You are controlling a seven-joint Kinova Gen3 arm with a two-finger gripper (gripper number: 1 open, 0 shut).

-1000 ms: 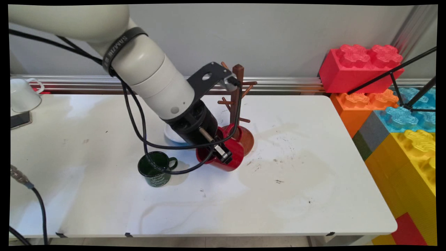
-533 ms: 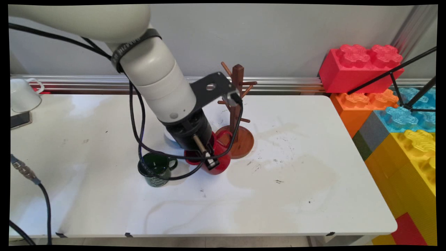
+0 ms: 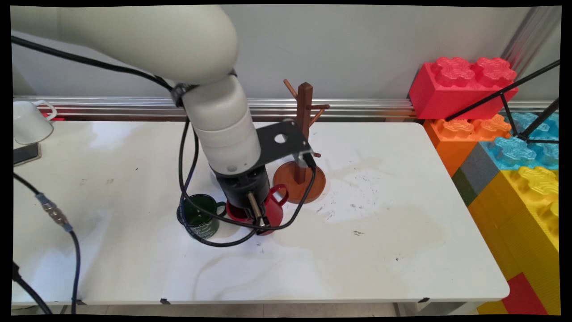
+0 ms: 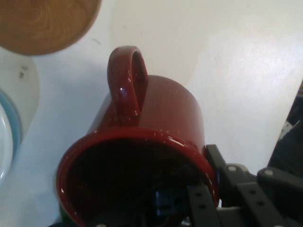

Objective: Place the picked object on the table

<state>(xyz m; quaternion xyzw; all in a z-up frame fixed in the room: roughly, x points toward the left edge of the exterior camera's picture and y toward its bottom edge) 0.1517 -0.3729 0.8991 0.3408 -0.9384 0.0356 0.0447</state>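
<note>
Moved: gripper [image 3: 263,223] with red mug [image 3: 272,210] has come left and down toward the near side since a second ago; mug was tipped up beside the wooden mug tree base, now is held lower, apart from that base.
Fingers: pinching the red mug's rim wall, one finger [image 4: 201,205] inside the mouth, the other [image 4: 227,177] outside against the side.
Red mug: in hand view [image 4: 156,123] mouth faces the camera, handle toward picture top; in main view handle points right toward the tree base; whether the bottom rests on the table, can't tell.
Green mug [image 3: 201,219]: upright, just left of the red mug, handle toward it, black cable looped across it.
Wooden mug tree [image 3: 304,134]: behind-right of the red mug, round base near but not touching, pegs bare.
White-blue saucer [image 4: 7,137]: edge seen in hand view only, next to the tree base.
White mug [image 3: 29,120]: far left edge, well apart.
Big toy bricks [image 3: 460,85]: stacked off the table's right end.
</note>
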